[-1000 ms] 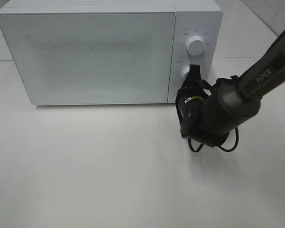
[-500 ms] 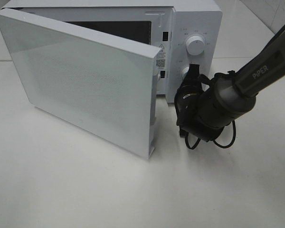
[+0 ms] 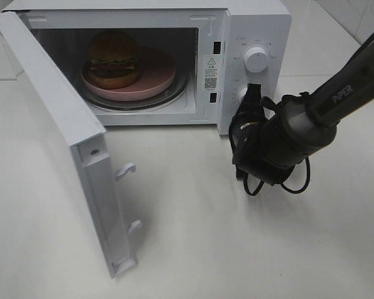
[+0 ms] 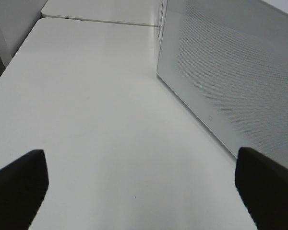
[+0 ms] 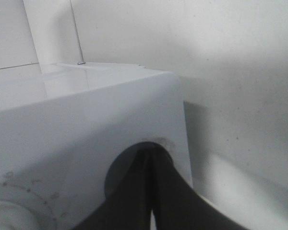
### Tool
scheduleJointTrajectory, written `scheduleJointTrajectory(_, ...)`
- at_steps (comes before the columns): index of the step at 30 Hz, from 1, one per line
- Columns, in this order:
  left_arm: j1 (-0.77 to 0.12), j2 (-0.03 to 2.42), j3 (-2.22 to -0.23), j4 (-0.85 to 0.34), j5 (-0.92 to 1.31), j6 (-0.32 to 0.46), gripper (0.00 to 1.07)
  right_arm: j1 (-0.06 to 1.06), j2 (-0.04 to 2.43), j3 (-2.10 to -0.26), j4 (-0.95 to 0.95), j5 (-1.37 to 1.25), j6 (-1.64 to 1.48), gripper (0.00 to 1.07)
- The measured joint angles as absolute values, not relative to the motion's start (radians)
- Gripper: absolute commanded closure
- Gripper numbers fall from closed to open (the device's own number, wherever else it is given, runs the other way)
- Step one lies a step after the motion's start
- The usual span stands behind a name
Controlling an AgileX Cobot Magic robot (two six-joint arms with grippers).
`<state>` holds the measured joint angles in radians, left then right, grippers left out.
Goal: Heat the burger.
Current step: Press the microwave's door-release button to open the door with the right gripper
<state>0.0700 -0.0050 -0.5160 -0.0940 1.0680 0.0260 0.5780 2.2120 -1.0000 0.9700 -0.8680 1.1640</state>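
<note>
The burger point(image 3: 112, 59), with a brown domed bun, green lettuce and a dark patty, sits on a pink plate point(image 3: 157, 78) inside the white microwave point(image 3: 255, 25). The microwave door point(image 3: 56, 131) stands wide open, swung out to the left. My right gripper point(image 3: 254, 93) is shut, with its tips at the lower knob point(image 3: 242, 94) on the control panel. The right wrist view shows its closed fingers point(image 5: 151, 191) against the white panel. My left gripper point(image 4: 139, 191) is open and empty over bare table, with the outside of the door point(image 4: 230, 72) ahead of it. It is not in the exterior high view.
The upper knob point(image 3: 256, 59) is above the right gripper. A glass turntable point(image 3: 177, 93) lies under the plate. The door's latch hooks point(image 3: 126, 169) stick out from its edge over the white table point(image 3: 237, 249). The right arm's cable point(image 3: 296, 184) hangs near the table.
The microwave door went from shut to half open to fully open, swinging left and uncovering the burger and plate. The right gripper stayed at the lower knob.
</note>
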Motion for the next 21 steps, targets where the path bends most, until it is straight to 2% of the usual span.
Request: scheduleJointTrajectory(21,0.07,-0.005,-0.516,-0.094,1.068,0.026,0.09,0.555,2.148,-0.946,0.887,-0.808,1.127,1.07)
